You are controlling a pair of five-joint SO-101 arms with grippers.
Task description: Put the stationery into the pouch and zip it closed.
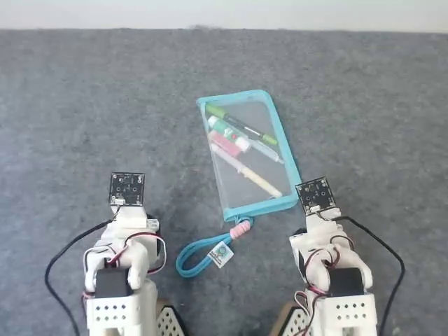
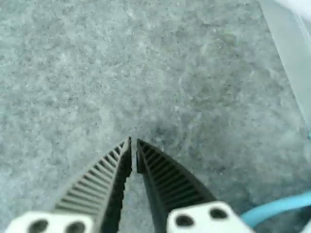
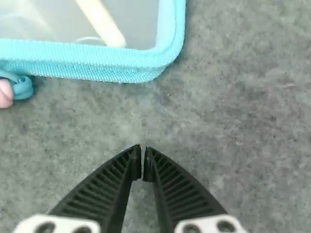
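Observation:
A clear pouch (image 1: 248, 157) with a teal zipper border lies flat on the grey carpet in the middle of the high view, with several pens and markers (image 1: 241, 138) inside it. A pink zipper pull (image 1: 242, 227) and a teal wrist strap (image 1: 203, 253) trail from its near corner. My left gripper (image 2: 133, 143) is shut over bare carpet to the left of the pouch, holding nothing. My right gripper (image 3: 142, 150) is shut just short of the pouch's near corner (image 3: 160, 63), apart from it. A cream pen (image 3: 99, 22) shows through the plastic.
Grey carpet (image 1: 84, 105) covers the whole table. A pale wall strip (image 1: 224, 14) runs along the far edge. Both arm bases (image 1: 122, 294) sit at the near edge, with cables looping beside them.

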